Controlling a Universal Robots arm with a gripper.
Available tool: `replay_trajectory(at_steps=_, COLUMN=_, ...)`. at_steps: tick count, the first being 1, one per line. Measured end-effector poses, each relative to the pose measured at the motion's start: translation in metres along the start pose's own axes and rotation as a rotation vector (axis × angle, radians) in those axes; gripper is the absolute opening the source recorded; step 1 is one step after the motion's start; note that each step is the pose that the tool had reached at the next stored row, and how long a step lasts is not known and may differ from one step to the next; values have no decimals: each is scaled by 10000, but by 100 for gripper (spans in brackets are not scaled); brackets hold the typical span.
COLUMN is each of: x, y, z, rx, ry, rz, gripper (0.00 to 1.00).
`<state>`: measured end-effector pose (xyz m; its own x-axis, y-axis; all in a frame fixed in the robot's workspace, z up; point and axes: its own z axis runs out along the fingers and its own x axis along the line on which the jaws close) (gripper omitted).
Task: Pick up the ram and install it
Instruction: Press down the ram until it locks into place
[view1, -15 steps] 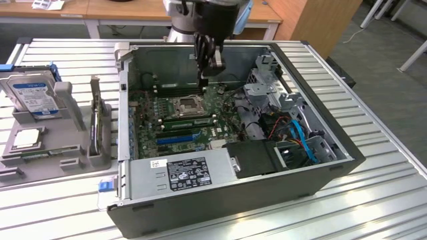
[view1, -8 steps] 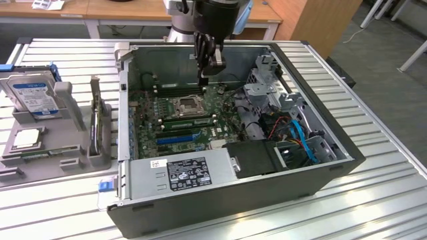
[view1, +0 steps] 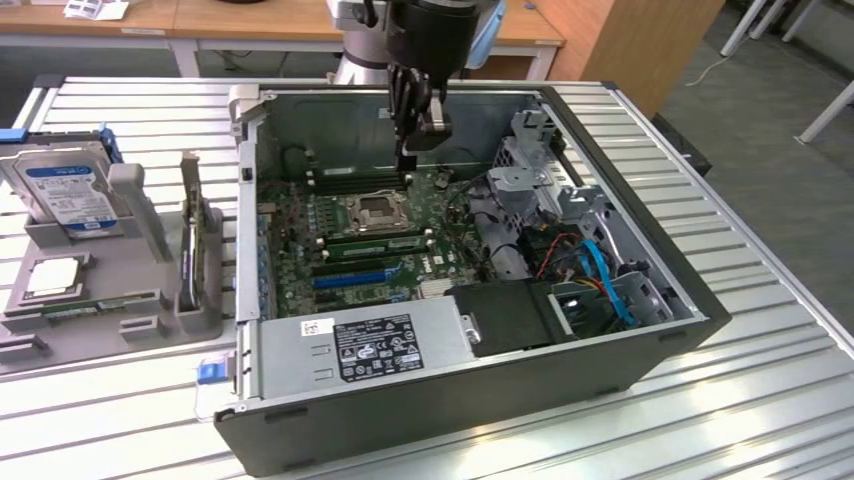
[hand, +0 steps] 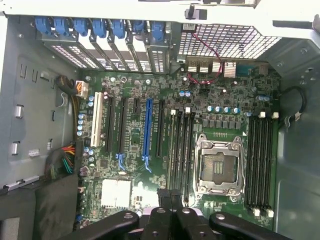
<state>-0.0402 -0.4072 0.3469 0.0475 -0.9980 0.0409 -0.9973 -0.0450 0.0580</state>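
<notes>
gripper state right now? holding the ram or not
Gripper: shut, above the motherboard inside the open computer case; whether a ram stick sits between its fingers cannot be told.

A ribbed, shiny metal table (view1: 747, 330) is seen; the case (view1: 441, 420) is matt dark metal, the desk (view1: 267, 20) smooth wood.

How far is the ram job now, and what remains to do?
Done: nothing visible. The memory slots beside the processor socket look empty, save one with a green ram stick in it. In hand: the claw is shut with nothing seen in it, hanging over the motherboard inside the open case. Left: both pickup and install; what looks like the ram lies in the grey holder at the exterior view's left.
</notes>
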Motion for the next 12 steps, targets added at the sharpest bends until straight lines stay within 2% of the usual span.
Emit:
replay_trajectory(at_steps=3, x=0, y=0, z=0, rx=-2, ry=-2, rz=48, gripper=11)
replay_trajectory(at_steps=12, x=0, y=0, z=2, rx=-50, ry=-79, rz=1369, gripper=11)
